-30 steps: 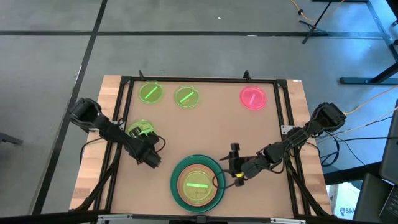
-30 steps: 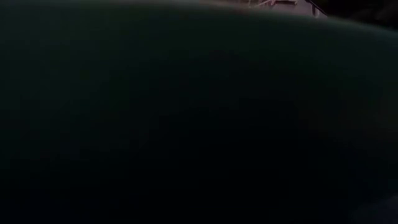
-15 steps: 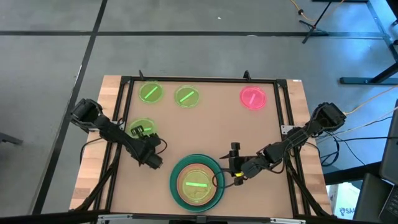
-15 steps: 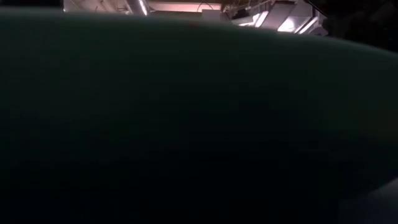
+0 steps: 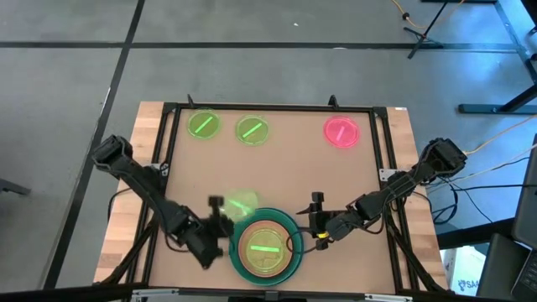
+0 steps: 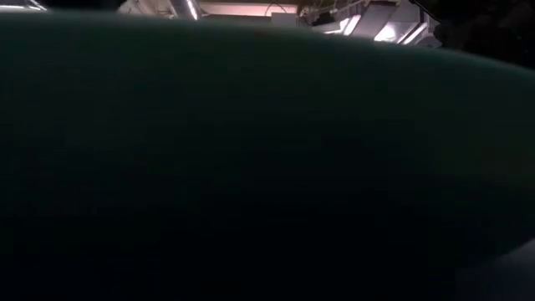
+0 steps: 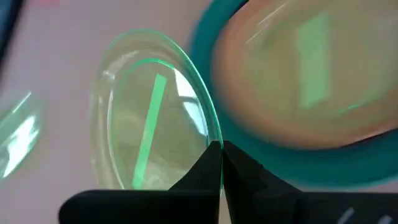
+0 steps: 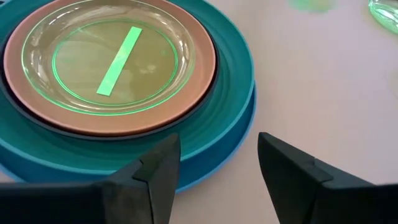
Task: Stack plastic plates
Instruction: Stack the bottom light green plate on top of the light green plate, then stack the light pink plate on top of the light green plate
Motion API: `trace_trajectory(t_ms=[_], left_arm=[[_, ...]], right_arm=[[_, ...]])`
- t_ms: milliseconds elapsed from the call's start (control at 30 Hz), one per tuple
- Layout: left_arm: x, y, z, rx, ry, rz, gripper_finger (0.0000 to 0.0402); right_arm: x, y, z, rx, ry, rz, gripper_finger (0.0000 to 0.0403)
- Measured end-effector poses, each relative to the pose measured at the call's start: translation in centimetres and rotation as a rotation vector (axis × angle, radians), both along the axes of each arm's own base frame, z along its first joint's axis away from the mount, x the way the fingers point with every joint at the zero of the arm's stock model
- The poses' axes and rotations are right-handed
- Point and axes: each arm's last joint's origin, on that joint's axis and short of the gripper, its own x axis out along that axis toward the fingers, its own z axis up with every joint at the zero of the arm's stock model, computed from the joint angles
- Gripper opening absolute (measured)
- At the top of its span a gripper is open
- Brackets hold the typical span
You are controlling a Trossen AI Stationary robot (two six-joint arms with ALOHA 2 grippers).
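Note:
Near the table's front edge stands a stack point(image 5: 266, 247): a blue and a teal plate point(image 8: 230, 112), a salmon-pink one point(image 8: 199, 81), and a neon-green one point(image 8: 115, 62) on top. My left gripper point(image 5: 223, 210) is shut on another small neon-green plate point(image 5: 242, 204) point(image 7: 149, 118) just beyond the stack's far left rim. My right gripper point(image 5: 312, 220) point(image 8: 214, 168) stands open at the stack's right rim, touching nothing. In the low view, the stack's dark teal wall point(image 6: 267, 167) fills nearly everything. My left gripper pinches the small neon-green plate by its rim point(image 7: 213, 138) between its two fingertips point(image 7: 208, 165). The fingers come from the table's near left side. The plate stands out beyond them, tilted; I cannot tell whether any part of it rests on the table.
Two more small neon-green plates point(image 5: 202, 126) point(image 5: 252, 130) lie at the far left of the brown mat and a pink one point(image 5: 341, 132) at the far right. A black frame point(image 5: 268, 107) runs round the mat.
My left gripper has shut on the small neon-green plate at the table's left side. It has carried the plate toward the near edge and the right, up to the stack's far left rim, and the plate now shows tilted. My right gripper has kept still.

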Motion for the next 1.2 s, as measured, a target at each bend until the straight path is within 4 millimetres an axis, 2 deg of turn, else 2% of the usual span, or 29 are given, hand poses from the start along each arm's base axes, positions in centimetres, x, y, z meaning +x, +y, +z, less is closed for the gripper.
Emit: trace_trajectory(t_ms=[133, 333, 667, 1000, 1100, 1200], left_arm=[[1.2, -2.2, 0.8, -0.129, -0.116, -0.239, 0.0001], [2.0, -3.5, 0.7, -0.290, -0.193, -0.447, 0.0000], [3.3, -4.0, -2.2, -0.248, -0.141, -0.428, 0.0007], [4.1, -2.7, -2.1, -0.346, -0.097, -0.405, 0.0092], [3.6, -2.6, -1.2, -0.368, -0.101, -0.428, 0.0104], [3.0, -3.0, -0.8, -0.287, -0.127, -0.444, 0.0104]], right_arm=[[0.0, 0.0, 0.0, 0.000, 0.000, -0.001, 0.0207], [0.0, 0.0, 0.0, 0.001, 0.000, 0.000, 0.0207], [0.0, 0.0, 0.0, 0.008, 0.000, -0.005, 0.0207], [0.0, 0.0, 0.0, 0.020, 0.001, -0.013, 0.0207], [0.0, 0.0, 0.0, 0.023, 0.006, -0.008, 0.0207], [-0.4, -0.1, 0.5, 0.037, 0.016, 0.006, 0.0207]])
